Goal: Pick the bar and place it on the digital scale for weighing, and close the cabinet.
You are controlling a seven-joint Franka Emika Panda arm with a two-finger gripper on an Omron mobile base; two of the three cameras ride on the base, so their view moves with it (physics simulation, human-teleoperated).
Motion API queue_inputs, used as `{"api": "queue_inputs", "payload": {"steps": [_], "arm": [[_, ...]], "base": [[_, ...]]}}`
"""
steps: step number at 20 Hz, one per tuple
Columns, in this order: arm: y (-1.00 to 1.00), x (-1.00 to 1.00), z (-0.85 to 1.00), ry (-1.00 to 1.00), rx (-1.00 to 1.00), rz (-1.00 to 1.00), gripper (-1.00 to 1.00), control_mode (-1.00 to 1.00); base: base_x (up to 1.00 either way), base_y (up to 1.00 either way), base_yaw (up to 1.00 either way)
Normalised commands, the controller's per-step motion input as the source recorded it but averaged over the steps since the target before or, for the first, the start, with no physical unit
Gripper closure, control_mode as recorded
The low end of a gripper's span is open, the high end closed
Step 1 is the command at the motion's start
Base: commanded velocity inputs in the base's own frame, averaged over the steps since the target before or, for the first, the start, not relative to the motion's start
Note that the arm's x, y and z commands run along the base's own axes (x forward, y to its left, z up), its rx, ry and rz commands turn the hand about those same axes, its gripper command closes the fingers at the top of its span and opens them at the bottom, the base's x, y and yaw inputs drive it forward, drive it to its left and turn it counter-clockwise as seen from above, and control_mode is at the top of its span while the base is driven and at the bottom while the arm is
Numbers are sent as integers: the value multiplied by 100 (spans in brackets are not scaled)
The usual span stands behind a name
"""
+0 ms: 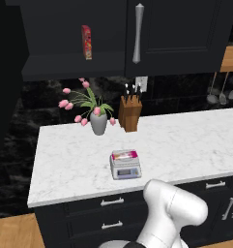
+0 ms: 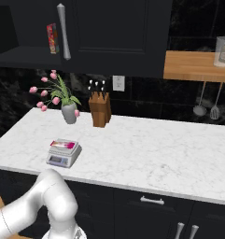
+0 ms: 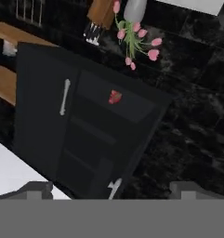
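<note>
- Ahead of the jaws [image 3: 111, 188], in the hand view, stands the black cabinet [image 3: 85, 125], rolled over in that picture; its left door is swung open, showing dark shelves, and a long silver handle [image 3: 63, 96] marks the shut door.
- The jaws are spread wide with nothing between them; the 2 finger tips [image 3: 38, 189] rise apart at the bottom of the hand view.
- The bar [image 1: 124, 155], pink and white, lies flat on the silver platform of the digital scale [image 1: 125, 165], well away from the jaws, on the marble worktop [image 1: 185, 140]. I judge the weighing part done.
- What is left is shutting the cabinet. The open door's handle [image 3: 114, 187] sits well beyond the jaws, low in the hand view, so the door edge looks still too far off to push.
- A tall red box [image 1: 86, 42] stands upright on the cabinet shelf, back from the front edge; I expect the door can swing past it.
- Beyond the jaws, the vase of pink tulips [image 1: 98, 121] and the knife block [image 1: 130, 112] stand at the worktop's back, below the cabinet and clear of the door's sweep.
- Room looks open around the door; the main risk is the fingers slipping off its thin edge.
</note>
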Motion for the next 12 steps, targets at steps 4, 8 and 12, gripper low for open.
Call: {"api": "queue_inputs", "payload": {"steps": [4, 8, 12], "arm": [[67, 79, -63, 18, -28, 40, -100, -100], [34, 100, -100, 0, 7, 42, -100, -100], [-11, 100, -78, -7, 11, 58, -100, -100]], "base": [[0, 0, 0], [0, 0, 0], [0, 0, 0]]}}
